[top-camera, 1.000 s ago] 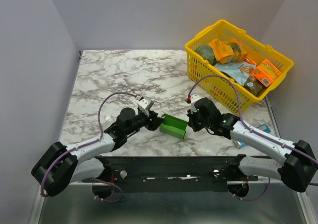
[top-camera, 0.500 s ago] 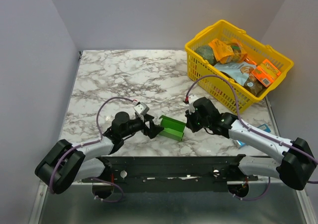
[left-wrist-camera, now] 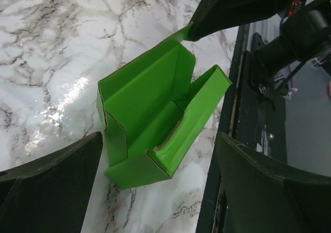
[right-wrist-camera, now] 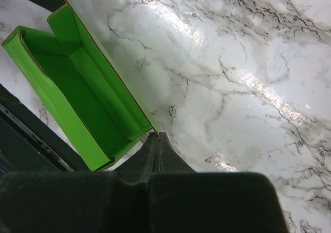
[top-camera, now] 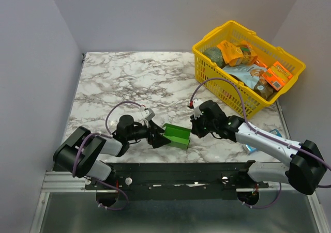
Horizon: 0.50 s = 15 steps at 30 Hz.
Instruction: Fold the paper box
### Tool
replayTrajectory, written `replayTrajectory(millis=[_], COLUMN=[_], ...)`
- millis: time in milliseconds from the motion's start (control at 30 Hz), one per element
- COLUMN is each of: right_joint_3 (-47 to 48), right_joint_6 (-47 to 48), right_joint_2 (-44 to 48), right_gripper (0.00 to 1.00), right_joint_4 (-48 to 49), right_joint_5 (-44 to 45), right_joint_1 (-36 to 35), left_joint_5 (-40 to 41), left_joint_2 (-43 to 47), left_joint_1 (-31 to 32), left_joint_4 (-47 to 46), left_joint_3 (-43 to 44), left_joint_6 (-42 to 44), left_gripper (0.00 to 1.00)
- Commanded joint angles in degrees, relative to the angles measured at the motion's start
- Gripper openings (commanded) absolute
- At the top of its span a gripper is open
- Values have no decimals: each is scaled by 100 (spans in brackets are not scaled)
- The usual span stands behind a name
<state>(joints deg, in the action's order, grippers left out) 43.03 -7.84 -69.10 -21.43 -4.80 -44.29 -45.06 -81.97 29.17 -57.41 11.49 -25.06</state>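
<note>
The paper box (top-camera: 176, 135) is a bright green card tray, partly folded, lying open side up near the table's front edge. It also shows in the left wrist view (left-wrist-camera: 155, 119) and the right wrist view (right-wrist-camera: 77, 88). My left gripper (top-camera: 158, 136) lies low at the box's left end, open. Its dark fingers (left-wrist-camera: 57, 181) stand wide on either side of that end, apart from the card. My right gripper (top-camera: 193, 129) is at the box's right end. Its fingertips are pressed together (right-wrist-camera: 158, 136) on the corner of the box's long wall.
A yellow plastic basket (top-camera: 230, 24) full of packets stands at the back right. A blue-and-white pack (top-camera: 252, 149) lies by the right arm. The black metal base rail (top-camera: 176, 171) runs just beyond the table's front edge, close to the box.
My left gripper has opened from partly shut to wide, and its arm has dropped low. The box and my right gripper have shifted slightly left and toward the front edge.
</note>
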Motion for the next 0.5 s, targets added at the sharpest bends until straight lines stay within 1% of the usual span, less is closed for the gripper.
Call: replayTrajectory(millis=[0,67,100,133,367,467], right_joint_3=[118,136,136,136,153,162], right_joint_6=[98,98,98,107,133,142], right_joint_2=[-51,-60,-51,-42,-77,-86], right_gripper=[0,0,0,0,0,0], right_joint_4=[7,-1,7,-1,-1,7], right_joint_5=[-135,-144,-153,-170,-293,-364], right_joint_1=[8,26,35,26,61,79], left_joint_5=[-636,-418,-329,-259,49,242], left_joint_2=[-144,-21,23,67,129,42], left_joint_1=[-104,-104,-104,-96,-52,97], left_joint_4=[-1185,-1002,-600,-414,-201,123], left_joint_3=[-155,-173,-112,-77,-76,64], left_joint_6=[-544,-413,-177,-96,71,255], left_gripper=[99,99,99,99,99,99])
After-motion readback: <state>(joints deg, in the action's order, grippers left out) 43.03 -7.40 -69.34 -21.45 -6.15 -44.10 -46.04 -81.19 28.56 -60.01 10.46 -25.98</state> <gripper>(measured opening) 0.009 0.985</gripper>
